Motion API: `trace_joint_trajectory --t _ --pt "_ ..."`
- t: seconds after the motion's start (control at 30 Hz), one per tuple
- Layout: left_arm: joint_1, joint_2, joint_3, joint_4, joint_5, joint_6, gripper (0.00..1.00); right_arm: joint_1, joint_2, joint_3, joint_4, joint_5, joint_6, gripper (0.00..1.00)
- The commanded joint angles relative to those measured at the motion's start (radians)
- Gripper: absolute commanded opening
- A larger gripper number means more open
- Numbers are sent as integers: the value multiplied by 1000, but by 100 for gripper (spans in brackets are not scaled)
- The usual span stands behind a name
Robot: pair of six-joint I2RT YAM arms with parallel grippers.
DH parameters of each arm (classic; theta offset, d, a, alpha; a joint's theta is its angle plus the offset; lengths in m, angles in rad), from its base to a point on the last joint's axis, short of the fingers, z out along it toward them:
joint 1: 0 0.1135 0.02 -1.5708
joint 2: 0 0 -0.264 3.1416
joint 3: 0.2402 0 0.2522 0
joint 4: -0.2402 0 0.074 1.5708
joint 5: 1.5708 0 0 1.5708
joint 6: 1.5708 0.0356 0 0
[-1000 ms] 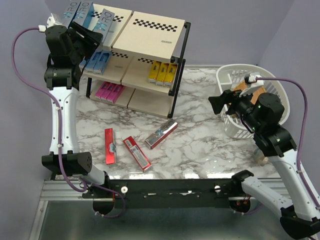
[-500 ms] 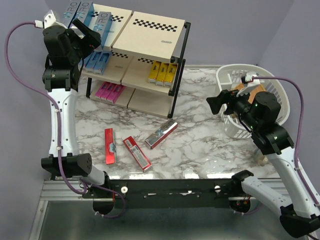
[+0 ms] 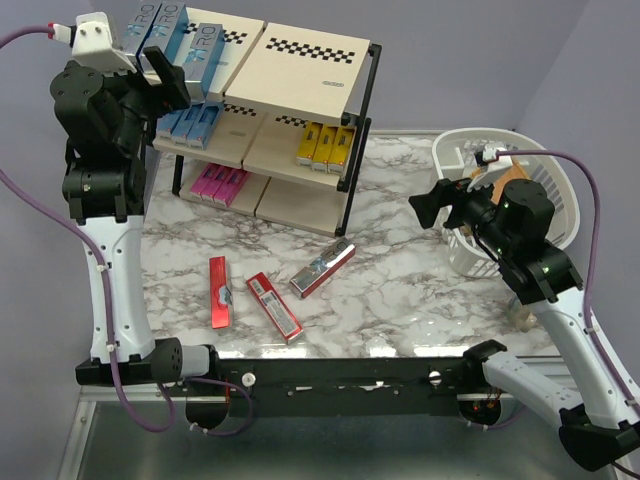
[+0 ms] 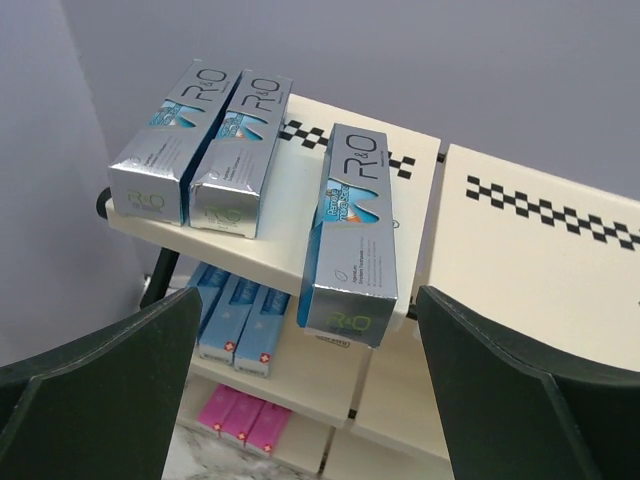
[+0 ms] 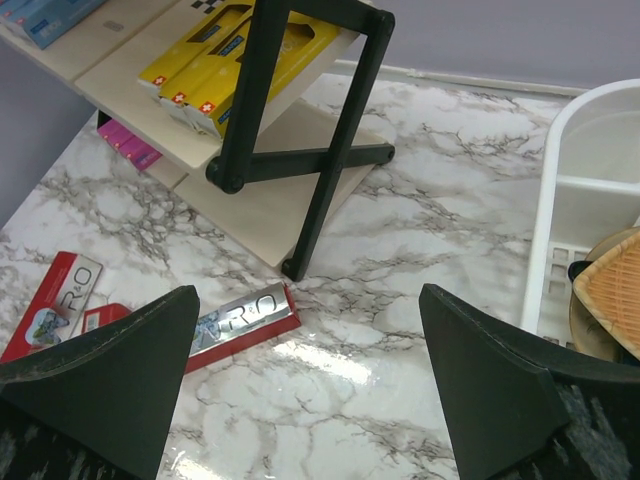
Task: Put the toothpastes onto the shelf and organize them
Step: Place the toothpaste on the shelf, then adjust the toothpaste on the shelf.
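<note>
L gripper (image 4: 310, 305) jaws apart, empty; silver toothpaste (image 4: 350, 230) on shelf (image 4: 520, 250) top, just ahead, not touching.

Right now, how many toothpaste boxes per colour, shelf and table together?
Silver-teal toothpaste boxes: 3
Light blue toothpaste boxes: 3
Yellow toothpaste boxes: 3
Pink toothpaste boxes: 3
Red toothpaste boxes, loose on the table: 3
Total: 15
</note>
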Motion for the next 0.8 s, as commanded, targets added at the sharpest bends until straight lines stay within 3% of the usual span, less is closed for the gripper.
trace_joint_trajectory --t 0.0,0.47,0.77 --pt "-3 14 -15 1 68 147 99 -3 6 -7 1 -21 -20 100" --pt "-26 82 17 -45 158 213 98 -3 14 -10 7 -15 -25 100" --pt "-63 138 71 -68 116 239 87 -3 20 -10 10 -4 -33 100"
